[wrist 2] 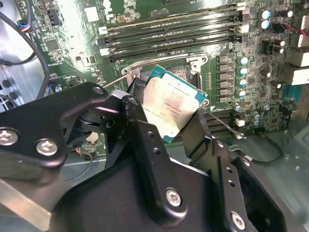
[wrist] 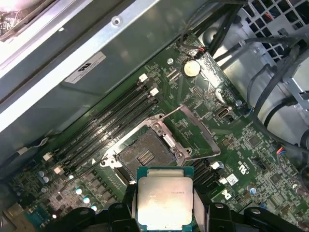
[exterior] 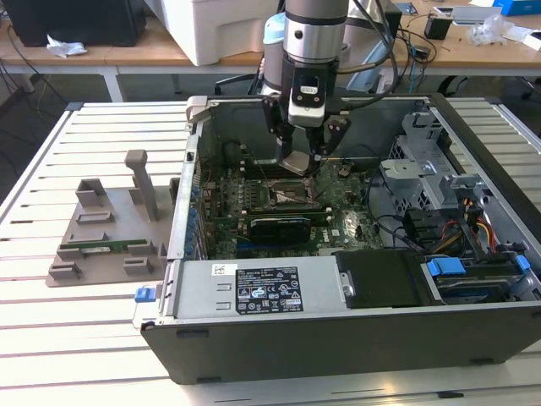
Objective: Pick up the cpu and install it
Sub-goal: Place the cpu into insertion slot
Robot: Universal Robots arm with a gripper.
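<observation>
My gripper [exterior: 297,161] hangs inside the open computer case, shut on the cpu [exterior: 297,160], a flat square chip with a silver top. In the second wrist view the cpu [wrist 2: 169,107] sits tilted between the black fingers [wrist 2: 137,121]. In the first wrist view the cpu [wrist: 164,201] is held level a little above the board, close beside the open socket [wrist: 145,155], whose metal load frame [wrist: 190,126] is swung up. In the exterior view the socket [exterior: 284,194] lies just below the gripper.
Rows of memory slots [wrist: 108,123] run beside the socket. A memory module stands in a memory slot in front of it. Cables and a drive cage [exterior: 461,211] crowd the case at the exterior view's right. A grey parts stand [exterior: 110,228] sits outside the case.
</observation>
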